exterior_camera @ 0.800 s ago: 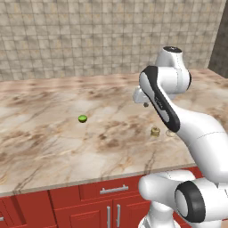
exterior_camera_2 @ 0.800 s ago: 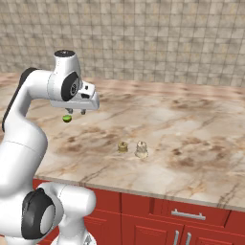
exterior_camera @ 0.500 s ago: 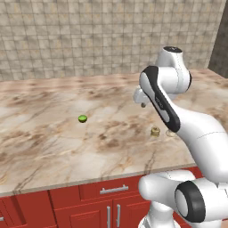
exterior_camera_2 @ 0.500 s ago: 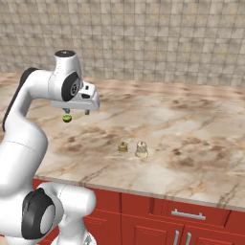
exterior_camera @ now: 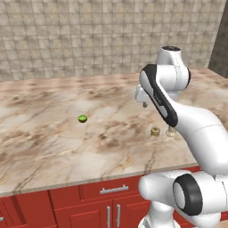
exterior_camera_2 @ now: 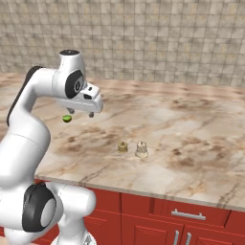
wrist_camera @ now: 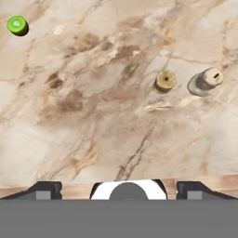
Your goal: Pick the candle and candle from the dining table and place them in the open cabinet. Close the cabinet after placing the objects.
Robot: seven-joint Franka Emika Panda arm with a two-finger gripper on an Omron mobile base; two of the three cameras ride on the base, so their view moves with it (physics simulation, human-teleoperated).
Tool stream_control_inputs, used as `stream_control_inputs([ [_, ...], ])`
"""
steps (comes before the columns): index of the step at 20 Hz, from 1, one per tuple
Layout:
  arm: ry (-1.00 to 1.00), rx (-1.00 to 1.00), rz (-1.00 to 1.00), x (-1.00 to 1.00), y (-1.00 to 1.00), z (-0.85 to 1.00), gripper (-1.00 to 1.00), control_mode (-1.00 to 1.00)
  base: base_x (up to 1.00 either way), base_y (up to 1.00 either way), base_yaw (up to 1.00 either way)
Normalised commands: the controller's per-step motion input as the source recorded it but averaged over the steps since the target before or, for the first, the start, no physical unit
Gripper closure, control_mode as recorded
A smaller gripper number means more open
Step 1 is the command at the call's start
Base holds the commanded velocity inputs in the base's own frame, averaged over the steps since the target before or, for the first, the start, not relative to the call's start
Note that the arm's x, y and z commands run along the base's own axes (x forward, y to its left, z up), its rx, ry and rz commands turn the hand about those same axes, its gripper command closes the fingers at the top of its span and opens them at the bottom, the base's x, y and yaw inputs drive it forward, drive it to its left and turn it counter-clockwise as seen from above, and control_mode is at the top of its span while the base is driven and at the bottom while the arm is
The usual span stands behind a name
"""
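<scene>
Countertop of marbled beige-brown stone, the dining table (exterior_camera: 53, 147), runs across the scene with red drawer fronts (exterior_camera: 111, 191) and silver handles along its near edge; grey tiled wall (exterior_camera: 89, 35) behind. Left to right on the stone: small green round thing (exterior_camera: 83, 118) sits alone toward the left, well apart from the candles. Golden-tan candle (exterior_camera: 155, 131) stands upright near the front edge, and the cream candle (exterior_camera_2: 141, 149) on its flat round base is just beside it on the right, a narrow gap between them, not touching. In the left base view the cream one is partly hidden behind the arm's forearm. From the hand camera the green thing (wrist_camera: 17, 25) is at upper left, the golden-tan candle (wrist_camera: 165, 81) and cream candle (wrist_camera: 205, 82) at upper right, side by side.

White arm bends up and over the counter; gripper (exterior_camera_2: 80, 113) hangs in the air above the stone, pointing down, between the green thing and the candles, well above both. Fingers spread wide apart, nothing between them; the two dark fingertips (wrist_camera: 44, 189) sit far to either side at the bottom of the hand view. Both candles rest on the table, untouched.
</scene>
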Motion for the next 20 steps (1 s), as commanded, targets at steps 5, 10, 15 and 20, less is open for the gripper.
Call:
stream_control_inputs([
  [5, 0.01, 0.0, -0.32, 0.05, -0.04, -0.06, -1.0, -1.0, 0.0, 0.0, 0.0],
  [10, 0.05, 0.0, -0.34, 0.06, -0.23, -0.33, -1.0, -1.0, 0.0, 0.0, 0.0],
  [15, 0.05, 0.0, -0.29, 0.08, -0.5, -0.45, -1.0, -1.0, 0.0, 0.0, 0.0],
  [20, 0.09, 0.0, -0.24, 0.05, -0.53, -0.41, -1.0, -1.0, 0.0, 0.0, 0.0],
])
